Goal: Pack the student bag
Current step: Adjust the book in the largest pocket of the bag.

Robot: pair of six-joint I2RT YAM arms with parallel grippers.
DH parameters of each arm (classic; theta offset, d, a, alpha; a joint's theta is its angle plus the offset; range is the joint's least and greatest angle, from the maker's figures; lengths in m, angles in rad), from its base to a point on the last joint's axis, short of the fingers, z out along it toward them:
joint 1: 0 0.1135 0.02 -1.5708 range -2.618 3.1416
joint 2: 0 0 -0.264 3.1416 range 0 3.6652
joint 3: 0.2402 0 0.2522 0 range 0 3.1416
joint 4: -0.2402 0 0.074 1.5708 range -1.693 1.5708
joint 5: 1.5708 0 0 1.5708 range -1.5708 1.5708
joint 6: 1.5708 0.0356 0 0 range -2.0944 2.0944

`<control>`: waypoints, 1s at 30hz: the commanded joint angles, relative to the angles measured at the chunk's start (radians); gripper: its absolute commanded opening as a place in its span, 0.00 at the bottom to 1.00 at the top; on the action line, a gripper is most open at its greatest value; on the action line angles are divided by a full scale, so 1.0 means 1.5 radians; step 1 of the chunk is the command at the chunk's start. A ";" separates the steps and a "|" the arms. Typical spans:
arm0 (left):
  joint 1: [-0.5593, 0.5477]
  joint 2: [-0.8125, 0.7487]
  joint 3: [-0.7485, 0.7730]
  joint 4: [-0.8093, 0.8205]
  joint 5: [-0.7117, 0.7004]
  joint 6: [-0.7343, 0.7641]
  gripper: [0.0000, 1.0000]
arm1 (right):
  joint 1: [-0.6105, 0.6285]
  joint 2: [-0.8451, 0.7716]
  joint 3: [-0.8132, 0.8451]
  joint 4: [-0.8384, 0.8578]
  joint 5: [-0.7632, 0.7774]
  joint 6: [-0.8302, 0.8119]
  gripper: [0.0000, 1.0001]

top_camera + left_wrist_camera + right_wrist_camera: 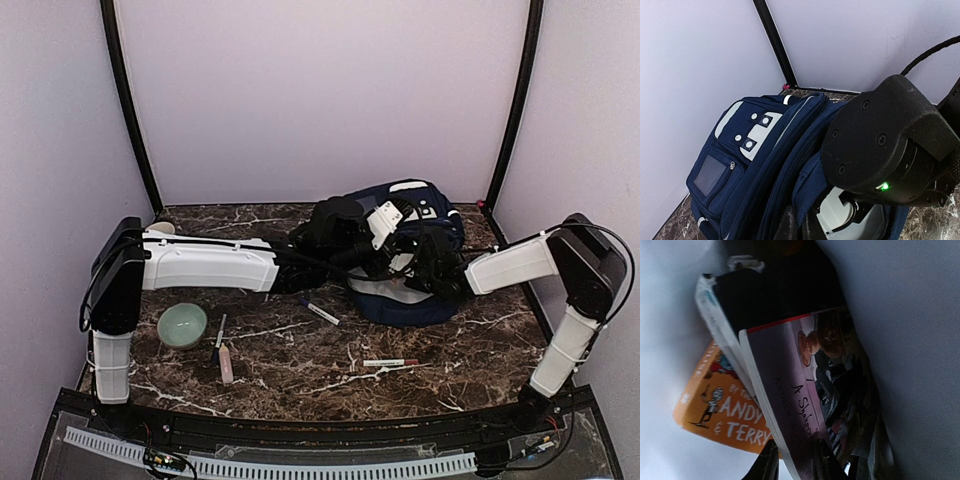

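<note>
Table (300,390), L to R.
- 1 green bowl (182,325), front left.
- 2 small items just right of it: 1 thin dark-handled tool (217,340) and 1 pink stick (226,364). Close together; touching or not, can't tell.
- 1 marker (322,313) mid-table. 1 pen (390,362) further right, well apart from it.
- 1 bag (400,312), navy w/ white patches, back right near the wall, top open.
- Left gripper (789,225) sits at the bag's opening edge, jaws closed. Fabric pinched or not: can't tell.
- Right arm (510,265) reaches into the bag.
- Inside the bag, 3 books: 1 orange (725,415), 1 black (770,295), 1 w/ purple cover (790,375).
- Right gripper (796,465): fingers sit either side of the purple book's edge. Clamped or not: can't tell.
</note>
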 commanded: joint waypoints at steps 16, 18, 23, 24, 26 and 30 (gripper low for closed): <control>-0.014 -0.082 0.001 0.049 0.011 -0.029 0.00 | 0.015 -0.084 0.020 -0.202 -0.095 0.065 0.33; -0.014 -0.073 0.009 0.041 0.000 -0.031 0.00 | 0.028 -0.142 0.010 -0.277 -0.125 0.079 0.34; -0.013 -0.065 0.009 0.044 -0.017 -0.035 0.00 | 0.032 -0.314 -0.044 -0.473 -0.253 0.073 0.40; -0.013 -0.064 0.009 0.044 -0.016 -0.037 0.00 | 0.031 -0.350 -0.059 -0.503 -0.270 0.066 0.42; -0.012 -0.061 0.005 0.044 -0.013 -0.040 0.00 | 0.031 -0.421 -0.097 -0.541 -0.279 0.063 0.43; -0.005 -0.046 -0.008 0.037 0.022 -0.066 0.00 | 0.010 -0.503 -0.115 -0.618 -0.306 0.076 0.42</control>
